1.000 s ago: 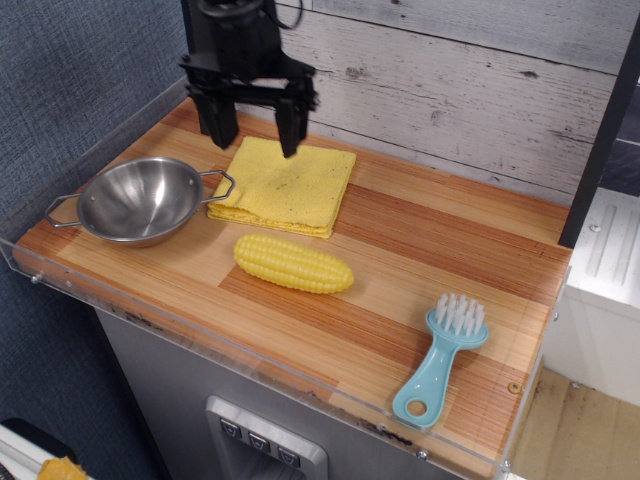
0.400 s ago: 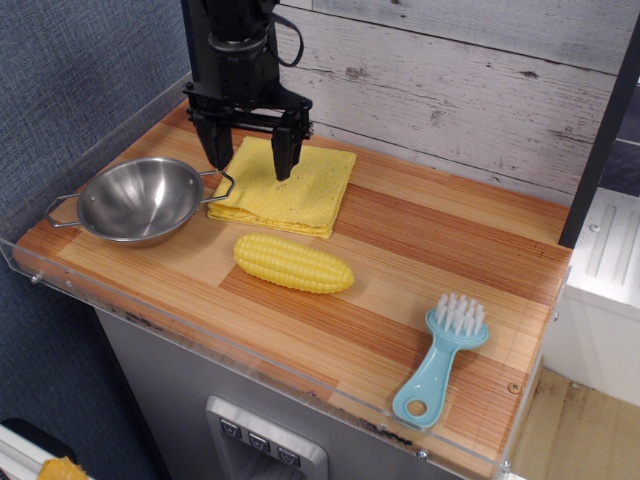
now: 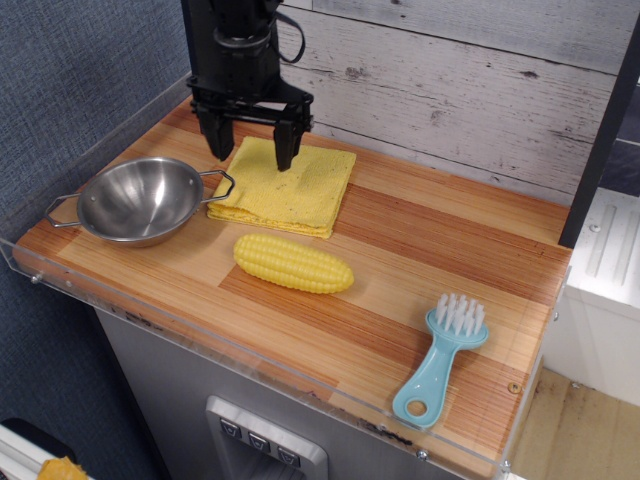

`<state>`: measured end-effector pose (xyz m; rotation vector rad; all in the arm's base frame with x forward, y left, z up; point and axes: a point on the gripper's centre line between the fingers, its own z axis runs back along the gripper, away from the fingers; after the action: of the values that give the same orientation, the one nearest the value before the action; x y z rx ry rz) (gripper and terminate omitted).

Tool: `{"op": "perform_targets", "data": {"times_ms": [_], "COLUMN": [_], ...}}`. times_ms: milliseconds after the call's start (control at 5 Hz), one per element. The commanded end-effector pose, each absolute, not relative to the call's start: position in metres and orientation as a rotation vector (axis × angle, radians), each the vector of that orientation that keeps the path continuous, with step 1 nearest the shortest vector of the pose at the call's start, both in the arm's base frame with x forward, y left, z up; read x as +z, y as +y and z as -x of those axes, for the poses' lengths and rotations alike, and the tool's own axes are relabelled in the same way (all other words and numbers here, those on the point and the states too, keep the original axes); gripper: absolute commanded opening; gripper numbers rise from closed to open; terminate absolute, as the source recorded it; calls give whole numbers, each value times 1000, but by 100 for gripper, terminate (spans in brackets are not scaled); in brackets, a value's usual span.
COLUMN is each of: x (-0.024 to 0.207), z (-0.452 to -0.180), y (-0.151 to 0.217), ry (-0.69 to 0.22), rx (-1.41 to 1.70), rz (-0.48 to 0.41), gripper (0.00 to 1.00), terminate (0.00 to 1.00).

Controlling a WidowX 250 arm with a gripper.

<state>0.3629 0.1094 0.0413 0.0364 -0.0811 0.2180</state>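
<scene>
The tool (image 3: 250,160) dipped toward the folded yellow cloth (image 3: 295,190) and has since risen slightly. Its fingers are spread and empty above the cloth's back-left part. The cloth lies unmoved near the tabletop's (image 3: 450,250) back-left corner, just beside the steel bowl (image 3: 140,200), so no grip has been made.

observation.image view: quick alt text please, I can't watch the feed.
An open black gripper hangs over the back left edge of a folded yellow cloth on a wooden table. A round steel bowl with two handles sits left of the cloth, a yellow plastic corn cob in front, and a light blue brush at front right.
</scene>
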Motion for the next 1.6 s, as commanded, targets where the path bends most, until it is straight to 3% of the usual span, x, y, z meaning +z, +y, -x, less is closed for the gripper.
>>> {"op": "perform_targets", "data": {"times_ms": [0,200,600,800,1000,1200,1400], "x": [47,34,-12,-11,10,53,69], "z": [-381,-386,-373,-370,-368,-364,-362], "y": [99,89,87,77,44,29,5], "ry": [-109,-81,64,53,39,-27,-77], "rx": [198,177,109,88,36,37,9], "rz": [-45,-74,-177,-117,-34,5,154], "gripper": [100,100,100,100,100,100,100], "terminate": [0,0,0,0,0,0,0]}}
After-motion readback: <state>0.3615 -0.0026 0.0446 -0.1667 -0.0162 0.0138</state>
